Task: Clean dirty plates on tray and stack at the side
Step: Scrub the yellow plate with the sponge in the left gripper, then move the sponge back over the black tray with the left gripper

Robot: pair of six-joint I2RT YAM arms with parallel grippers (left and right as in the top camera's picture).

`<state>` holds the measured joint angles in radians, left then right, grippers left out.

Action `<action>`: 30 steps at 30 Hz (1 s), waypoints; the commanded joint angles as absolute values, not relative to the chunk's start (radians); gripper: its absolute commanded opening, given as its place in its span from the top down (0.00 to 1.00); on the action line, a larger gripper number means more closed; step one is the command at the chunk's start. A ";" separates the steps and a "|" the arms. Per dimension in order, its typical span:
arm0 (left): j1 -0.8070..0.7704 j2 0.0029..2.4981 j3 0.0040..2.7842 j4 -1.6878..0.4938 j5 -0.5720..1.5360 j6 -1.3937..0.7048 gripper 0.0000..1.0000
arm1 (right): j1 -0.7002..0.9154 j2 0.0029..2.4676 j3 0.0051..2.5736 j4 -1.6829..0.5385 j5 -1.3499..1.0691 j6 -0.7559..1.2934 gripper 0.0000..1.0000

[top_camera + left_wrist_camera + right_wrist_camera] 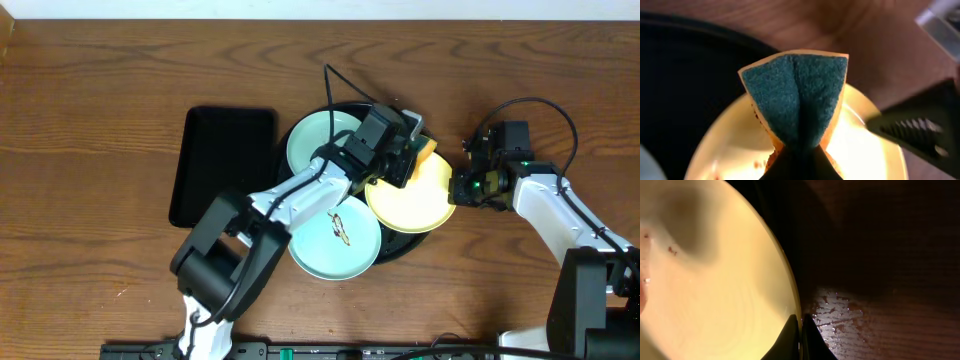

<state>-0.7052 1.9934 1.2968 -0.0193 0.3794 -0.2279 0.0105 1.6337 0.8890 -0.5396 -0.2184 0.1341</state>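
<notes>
The round black tray [405, 246] holds three plates: a pale blue-green plate [312, 140] at the back left, a blue-green plate with a brown smear [335, 242] at the front, and a pale yellow plate [412, 196] at the right. My left gripper [408, 152] is shut on an orange sponge with a green scrub face [797, 95], held over the yellow plate [730, 145]. My right gripper [457, 187] is shut on the yellow plate's right rim [796, 311]. Small brown specks show on the yellow plate [672, 250].
A smaller rectangular black tray [222, 165] lies on the wooden table left of the round tray. The right arm reaches in from the right edge. A cable loops above the round tray.
</notes>
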 commanded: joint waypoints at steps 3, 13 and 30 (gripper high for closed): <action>-0.708 2.085 1.309 0.028 0.349 -0.207 0.93 | 0.003 1.640 0.888 -0.553 -0.188 0.134 0.99; -0.691 2.083 1.309 -0.259 0.154 -0.207 0.93 | 0.003 1.640 0.888 -0.560 -0.186 0.134 0.99; -0.679 1.894 1.309 -0.534 0.156 -0.207 0.93 | 0.000 1.640 0.888 -0.583 -0.051 0.228 0.99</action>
